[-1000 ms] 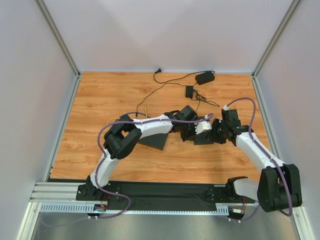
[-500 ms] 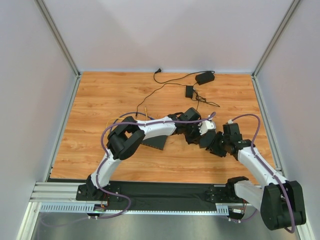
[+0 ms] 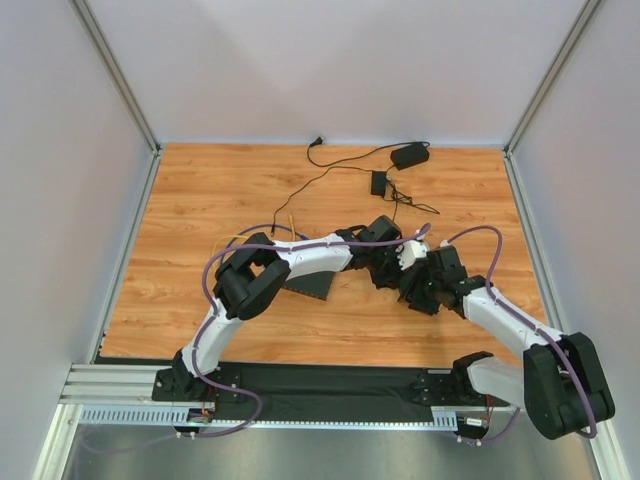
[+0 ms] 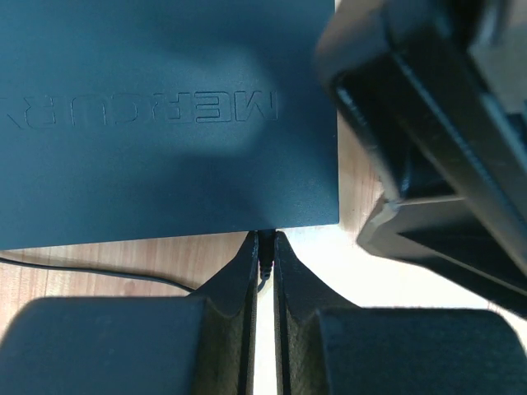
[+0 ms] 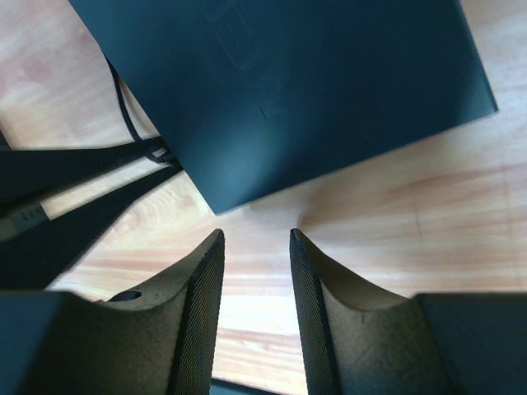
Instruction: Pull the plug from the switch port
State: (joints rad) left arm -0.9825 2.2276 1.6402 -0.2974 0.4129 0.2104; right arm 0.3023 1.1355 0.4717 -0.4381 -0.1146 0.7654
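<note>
Left fingers (image 4: 251,263) are clenched on plug (image 4: 265,252) at switch (image 4: 165,123), right fingers (image 5: 206,284) released; unbraced switch may be dragged along.

Wood-grain tabletop (image 3: 200,200), orange-brown, planks running left-right. Boxed in by plain white panels: back wall (image 3: 330,70), left wall (image 3: 60,200), right wall (image 3: 590,200). Aluminium posts (image 3: 115,75) at the rear corners, slanting outward in view. Black mat (image 3: 330,380) along near edge, slotted aluminium rail (image 3: 110,385) beside it, grey metal sheet (image 3: 300,455) below. Even, diffuse lighting, soft shadows on the wood. Washed-out, bright wood in both wrist views.
</note>
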